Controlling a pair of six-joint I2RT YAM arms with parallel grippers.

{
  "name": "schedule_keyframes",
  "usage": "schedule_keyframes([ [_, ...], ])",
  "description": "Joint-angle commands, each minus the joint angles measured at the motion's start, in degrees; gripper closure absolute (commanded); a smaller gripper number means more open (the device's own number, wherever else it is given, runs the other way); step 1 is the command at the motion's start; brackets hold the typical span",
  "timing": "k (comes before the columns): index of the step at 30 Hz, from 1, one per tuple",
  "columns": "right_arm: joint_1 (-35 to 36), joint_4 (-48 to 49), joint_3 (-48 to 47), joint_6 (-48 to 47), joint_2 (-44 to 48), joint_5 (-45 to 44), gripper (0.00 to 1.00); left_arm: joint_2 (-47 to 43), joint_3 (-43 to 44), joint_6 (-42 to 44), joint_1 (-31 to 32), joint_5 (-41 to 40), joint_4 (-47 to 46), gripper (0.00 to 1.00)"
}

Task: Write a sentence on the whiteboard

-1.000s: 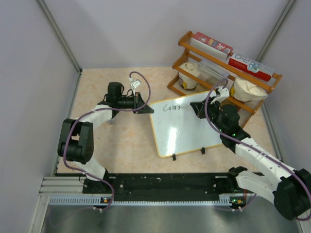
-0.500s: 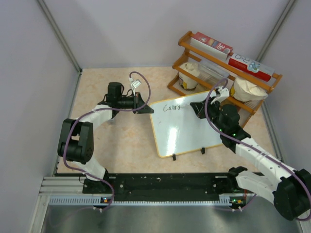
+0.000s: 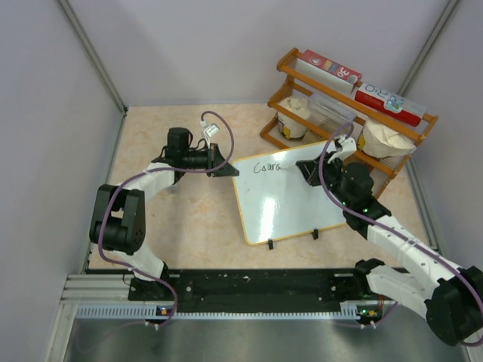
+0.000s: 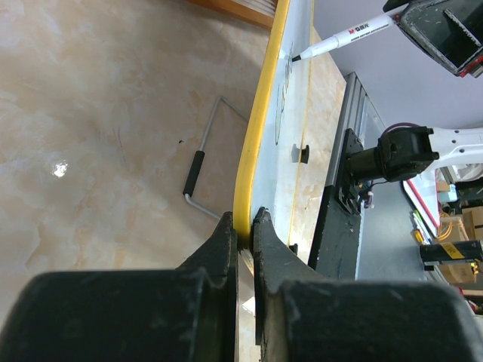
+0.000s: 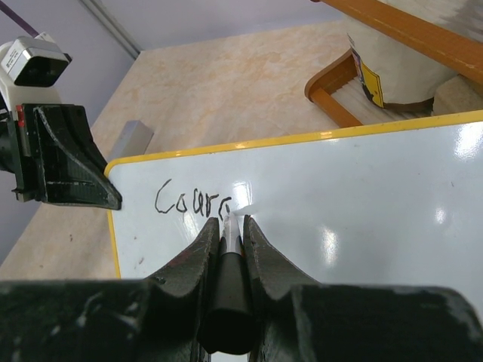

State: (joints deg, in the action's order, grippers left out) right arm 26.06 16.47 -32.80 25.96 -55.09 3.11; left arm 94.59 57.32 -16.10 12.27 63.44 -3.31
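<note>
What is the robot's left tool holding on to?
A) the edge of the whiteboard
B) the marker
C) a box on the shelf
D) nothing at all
A: the left tool is shut on the yellow edge of the whiteboard, while the marker sits in the right tool.

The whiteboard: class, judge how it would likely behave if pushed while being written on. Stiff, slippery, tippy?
The whiteboard is probably stiff: its yellow rim runs straight in the left wrist view. It likely slides or tips easily on its two small black feet, perhaps why the left gripper clamps its rim. Its glossy face looks slippery.
</note>
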Motion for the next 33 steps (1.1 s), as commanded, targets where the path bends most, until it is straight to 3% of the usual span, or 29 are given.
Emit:
schedule_keyframes([
  [1, -0.6, -2.3, -0.7, -2.0, 1.3, -1.6, 1.0, 0.2, -1.4, 11.1, 2.8, -3.3, 3.0, 1.0],
  [16, -0.9, 3.5, -2.0, 0.0, 1.8, -0.7, 1.0, 0.2, -1.4, 11.3, 2.9, -3.4, 3.0, 1.0],
  [33, -2.3, 3.7, -3.1, 1.0, 1.6, -2.9, 1.0, 0.2, -1.5, 11.7, 3.0, -3.8, 4.5, 1.0],
])
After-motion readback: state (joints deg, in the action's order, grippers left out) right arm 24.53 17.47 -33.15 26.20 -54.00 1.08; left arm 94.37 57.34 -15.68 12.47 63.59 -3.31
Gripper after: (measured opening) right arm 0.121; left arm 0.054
